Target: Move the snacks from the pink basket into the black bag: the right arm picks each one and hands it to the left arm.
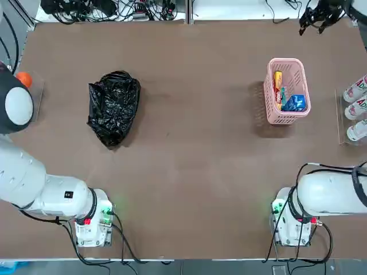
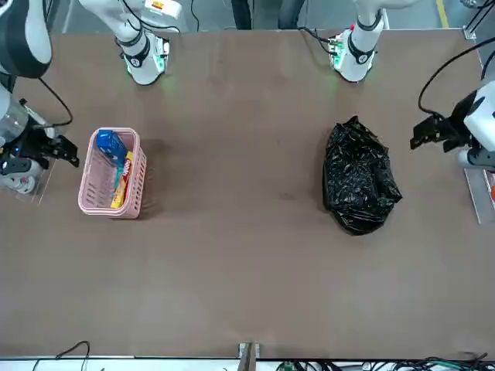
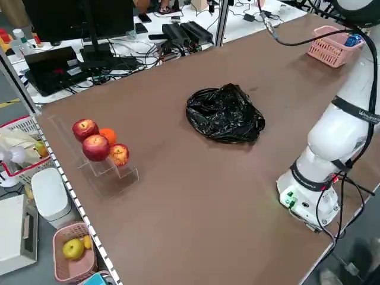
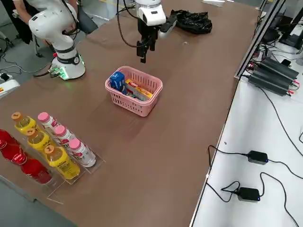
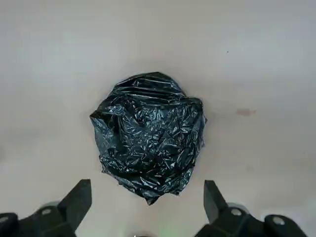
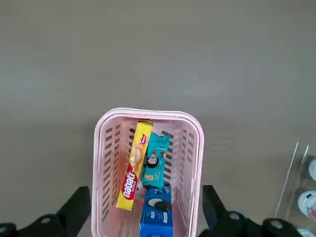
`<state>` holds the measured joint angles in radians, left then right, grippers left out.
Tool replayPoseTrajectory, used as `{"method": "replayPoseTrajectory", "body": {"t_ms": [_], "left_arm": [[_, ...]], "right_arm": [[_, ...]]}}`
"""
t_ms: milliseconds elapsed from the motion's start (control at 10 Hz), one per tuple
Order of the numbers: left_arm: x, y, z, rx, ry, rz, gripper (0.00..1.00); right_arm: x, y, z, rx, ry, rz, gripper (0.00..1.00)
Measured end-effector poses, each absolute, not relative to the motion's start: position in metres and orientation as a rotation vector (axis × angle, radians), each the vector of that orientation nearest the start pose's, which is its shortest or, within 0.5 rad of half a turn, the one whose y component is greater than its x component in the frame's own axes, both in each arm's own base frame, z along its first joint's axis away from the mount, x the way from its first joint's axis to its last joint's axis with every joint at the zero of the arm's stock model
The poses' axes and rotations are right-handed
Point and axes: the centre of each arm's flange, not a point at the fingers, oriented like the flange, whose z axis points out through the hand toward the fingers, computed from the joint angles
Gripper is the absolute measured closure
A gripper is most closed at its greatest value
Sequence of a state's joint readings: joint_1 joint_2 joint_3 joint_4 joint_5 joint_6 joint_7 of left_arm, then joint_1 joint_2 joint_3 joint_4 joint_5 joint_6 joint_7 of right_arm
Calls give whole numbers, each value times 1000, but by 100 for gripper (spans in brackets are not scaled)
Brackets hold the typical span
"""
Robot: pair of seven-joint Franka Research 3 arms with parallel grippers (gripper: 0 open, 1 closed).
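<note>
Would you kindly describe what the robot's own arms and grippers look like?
Both arms have rounded white segments with dark bands at the joints and black cables looping alongside, and their bases show small green lights. The left gripper and right gripper are black, with blocky fingers and round metallic screws.

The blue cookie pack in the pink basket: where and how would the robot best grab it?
Probably by its upper end: the blue cookie pack stands propped in a corner of the pink basket, its top near the rim. I'd come straight down from above, jaws across its narrow width, since the lattice walls block the sides.
</note>
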<state>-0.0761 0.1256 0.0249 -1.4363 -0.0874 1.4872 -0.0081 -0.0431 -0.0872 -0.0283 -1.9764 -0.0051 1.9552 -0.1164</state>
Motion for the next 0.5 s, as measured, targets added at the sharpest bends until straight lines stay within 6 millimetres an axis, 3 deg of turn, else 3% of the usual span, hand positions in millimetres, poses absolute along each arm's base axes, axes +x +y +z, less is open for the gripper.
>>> {"method": "replayPoseTrajectory", "body": {"t_ms": [300, 500], "left_arm": [[586, -35, 611, -3192, 68, 95, 0], [586, -33, 612, -3140, 76, 87, 0]], "right_arm": [[495, -53, 477, -3146, -80, -110, 0], [481, -63, 453, -3145, -67, -74, 0]]}}
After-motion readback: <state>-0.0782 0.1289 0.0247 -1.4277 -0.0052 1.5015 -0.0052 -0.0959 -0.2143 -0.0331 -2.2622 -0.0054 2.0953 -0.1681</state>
